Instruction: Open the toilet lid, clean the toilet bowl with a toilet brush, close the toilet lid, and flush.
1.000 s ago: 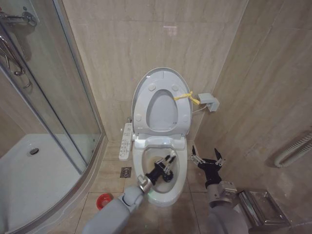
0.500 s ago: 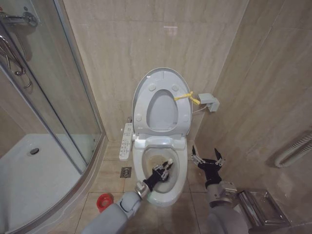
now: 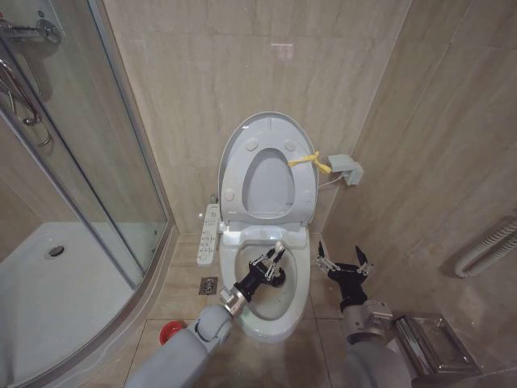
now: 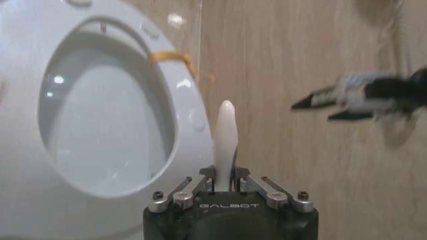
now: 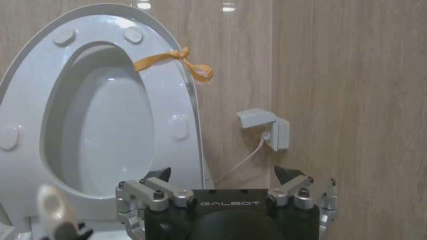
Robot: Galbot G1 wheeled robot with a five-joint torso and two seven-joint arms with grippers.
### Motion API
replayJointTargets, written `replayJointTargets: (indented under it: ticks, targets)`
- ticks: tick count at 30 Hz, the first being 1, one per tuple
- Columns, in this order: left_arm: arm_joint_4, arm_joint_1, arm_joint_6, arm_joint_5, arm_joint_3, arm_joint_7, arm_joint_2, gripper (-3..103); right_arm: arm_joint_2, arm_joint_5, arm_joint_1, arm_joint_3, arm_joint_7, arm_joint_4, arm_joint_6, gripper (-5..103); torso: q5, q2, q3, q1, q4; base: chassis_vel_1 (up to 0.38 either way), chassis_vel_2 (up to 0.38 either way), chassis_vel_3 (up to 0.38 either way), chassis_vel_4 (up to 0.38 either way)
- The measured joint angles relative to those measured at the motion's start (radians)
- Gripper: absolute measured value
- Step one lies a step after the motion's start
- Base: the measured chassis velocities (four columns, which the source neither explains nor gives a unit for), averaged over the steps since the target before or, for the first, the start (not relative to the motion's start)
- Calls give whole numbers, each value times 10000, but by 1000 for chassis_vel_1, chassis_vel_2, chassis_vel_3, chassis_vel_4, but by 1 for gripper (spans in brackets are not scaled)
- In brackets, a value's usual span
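- Right now, going from the left, I see the red cup holder on the floor tiles, near the left side of the toilet and well apart from the brush.
- My left gripper sits over the toilet bowl, fingers clamped on the white handle of the toilet brush. In the left wrist view the handle stands straight out between the closed fingers.
- I cannot make out the bristle head; I judge it lies down inside the bowl beyond the gripper.
- I judge the brush light and stiff, with a thin, smooth handle that could twist in the grip, so a hold high on the stick, as now, seems right.
- The toilet lid stands upright against the far wall, its yellow strap on the right edge; the seat ring is raised with it.
- My right gripper hovers just right of the bowl, fingers spread apart and holding nothing.
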Motion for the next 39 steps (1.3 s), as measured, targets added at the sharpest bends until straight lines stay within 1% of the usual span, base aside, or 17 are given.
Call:
replayJointTargets:
  ticks: [2, 6, 11, 16, 19, 20, 21, 24, 25, 27, 29, 30, 32, 33, 34, 36, 39]
  targets:
    - [-207, 132, 23, 64, -89, 0, 39, 18, 0, 0, 0, 0, 0, 0, 0, 100, 0, 0, 0, 0, 0, 0, 0, 0, 0]
    - [-1106, 865, 111, 459, -644, -84, 246, 18, 0, 0, 0, 0, 0, 0, 0, 100, -1, 0, 0, 0, 2, 0, 0, 0, 0]
    - [-1456, 1283, 125, 653, -961, -106, 407, 18, 0, 0, 0, 0, 0, 0, 0, 100, 0, 0, -1, -1, 0, 0, 0, 0, 0]
    - [-2019, 1848, 155, 827, -1510, -202, 658, 18, 0, 0, 0, 0, 0, 0, 0, 100, -2, 0, 0, 0, -1, 0, 0, 0, 0]
    - [-2873, 2483, 337, 934, -2040, -457, 933, 18, 0, 1, 0, 0, 0, 0, 0, 100, -1, 0, -1, 0, -2, 0, 0, 0, 0]
    - [-3235, 2830, 395, 1095, -2220, -596, 1095, 18, 0, 0, 0, 0, 0, 0, 0, 100, -1, 0, -1, 0, -1, 0, 0, 0, 0]
    - [-3235, 2830, 395, 1095, -2220, -596, 1095, 18, 0, 0, 0, 0, 0, 0, 0, 100, -1, 0, -1, 0, -1, 0, 0, 0, 0]
    - [-4059, 3871, 425, 1661, -2627, -829, 1481, 18, 0, 0, 0, 0, 1, 0, 0, 100, -2, 1, -1, -1, 3, 0, 0, 0, 0]
    - [-4059, 3871, 425, 1661, -2627, -829, 1481, 18, 0, 0, 0, 0, 1, 0, 0, 100, -2, 1, -1, -1, 3, 0, 0, 0, 0]
    - [-4715, 4703, 403, 2164, -3118, -1057, 1642, 18, 0, 0, 0, 0, 1, 0, 0, 100, -1, 1, -2, -1, 1, 0, 0, 0, 0]
    - [-4846, 4871, 389, 2287, -3253, -1109, 1656, 18, 0, 0, 0, 0, 0, 0, 0, 100, -2, 1, -1, -2, 2, 0, 0, 0, 0]
    - [-5121, 5205, 323, 2552, -3570, -1200, 1676, 18, 0, 0, 0, 0, 0, 0, 0, 100, -1, 1, -2, -2, 1, 0, 0, 0, 0]
    - [-5411, 5504, 248, 2786, -3844, -1274, 1701, 18, 0, 0, 0, 0, 0, 0, 0, 100, -3, 1, -1, -1, 0, 0, 0, 0, 0]
    - [-5762, 5841, 214, 2941, -4118, -1374, 1777, 18, 0, 0, 0, 0, 0, 0, 0, 100, -1, 1, -1, -1, -2, 0, 0, 0, 0]
    - [-6056, 6121, 215, 3015, -4292, -1465, 1834, 18, 0, 0, 0, 0, 0, 0, 0, 100, -1, 1, -2, -1, -3, 0, 0, 0, 0]
    - [-6270, 6333, 219, 3064, -4425, -1510, 1865, 18, 0, 0, 0, 0, 0, 0, 0, 100, -3, 1, -1, -1, -2, 0, 0, 0, 0]
    - [-6973, 7256, 205, 3274, -5142, -1580, 1927, 18, -1, 0, 0, 3, 4, 0, 0, 100, 0, 1, -2, -1, 0, 0, 0, 0, 0]
